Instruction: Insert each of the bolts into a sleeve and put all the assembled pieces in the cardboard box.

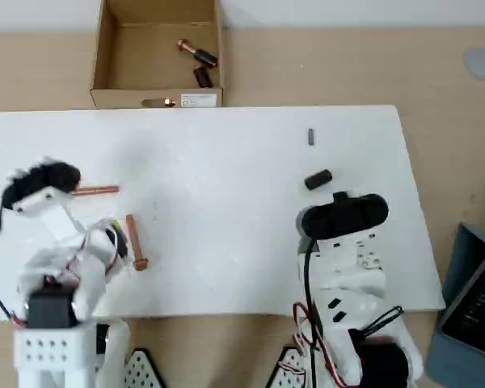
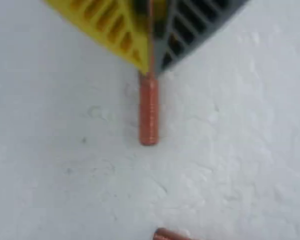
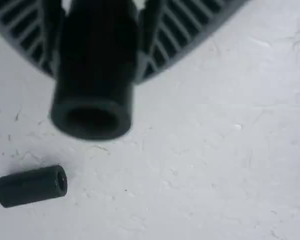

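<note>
Bolt one (image 2: pixel 149 115) is pinched between the yellow and the black finger of the left claw (image 2: pixel 151 70). Its threaded end sticks out free in front of the tips, low over the white bench (image 2: pixel 50 165). I judge it to be a stiff and light metal rod, round and rather smooth, so it may turn in a weak pinch. A hold far from the thread, as it is here, leaves the length free for entering. Near this claw, ahead and a little to the side, a second bolt (image 1: pixel 135 241) lies flat on the bench.

The right claw (image 3: pixel 97 55) is pressed around a black sleeve (image 3: pixel 92 95), and the open mouth points away from the fingers. The sleeve looks rigid, short and light. Taking it around the back half keeps the hole free, but such a round body can slip. Just beyond this claw a loose sleeve (image 3: pixel 32 186) lies on its side, and farther on lies a small sleeve (image 1: pixel 310 137).

Well beyond both claws stands the cardboard box (image 1: pixel 101 65), with two assembled pieces (image 1: pixel 198 55) inside.
</note>
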Robot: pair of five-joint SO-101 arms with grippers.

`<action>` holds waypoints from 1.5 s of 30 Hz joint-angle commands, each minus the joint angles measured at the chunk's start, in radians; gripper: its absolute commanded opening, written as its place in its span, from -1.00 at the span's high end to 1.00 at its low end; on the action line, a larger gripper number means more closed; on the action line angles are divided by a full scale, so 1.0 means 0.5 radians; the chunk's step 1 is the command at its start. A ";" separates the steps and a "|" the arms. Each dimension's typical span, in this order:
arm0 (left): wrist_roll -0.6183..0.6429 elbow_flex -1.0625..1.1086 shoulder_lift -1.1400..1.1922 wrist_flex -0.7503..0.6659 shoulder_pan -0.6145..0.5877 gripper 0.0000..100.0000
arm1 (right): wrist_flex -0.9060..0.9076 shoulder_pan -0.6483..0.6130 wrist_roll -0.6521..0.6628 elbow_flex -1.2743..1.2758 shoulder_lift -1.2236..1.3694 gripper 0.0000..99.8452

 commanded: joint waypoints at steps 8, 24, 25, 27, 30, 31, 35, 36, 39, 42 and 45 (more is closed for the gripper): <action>0.500 -1.264 1.456 0.500 -0.028 1.00 | -0.040 -0.008 0.000 -0.008 -0.072 0.98; 1.065 -1.691 2.450 0.344 -0.414 0.99 | -0.049 -0.008 -0.083 -0.038 -0.072 0.98; 1.065 -1.712 2.487 0.316 -0.433 0.99 | -0.046 -0.008 -0.083 -0.044 -0.072 0.98; 1.065 -1.761 2.545 0.279 -0.454 0.98 | -0.043 -0.008 -0.104 -0.048 -0.072 0.98; 1.083 -1.841 2.619 0.270 -0.476 0.86 | -0.043 -0.008 -0.163 -0.051 -0.072 0.98; 1.105 -1.860 2.650 0.270 -0.476 0.79 | -0.043 -0.008 -0.163 -0.051 -0.072 0.98; 1.129 -1.930 2.739 0.270 -0.476 0.69 | -0.043 -0.008 -0.163 -0.054 -0.072 0.98; 1.157 -1.942 2.757 0.270 -0.476 0.71 | -0.043 -0.008 -0.163 -0.054 -0.072 0.98; 1.175 -1.995 2.846 0.267 -0.476 0.75 | -0.043 -0.008 -0.163 -0.054 -0.072 0.98; 1.181 -2.068 2.938 0.267 -0.503 0.75 | -0.043 -0.011 -0.163 -0.054 -0.072 0.98; 1.212 -2.170 3.030 0.267 -0.559 0.75 | -0.043 -0.017 -0.163 -0.054 -0.072 0.98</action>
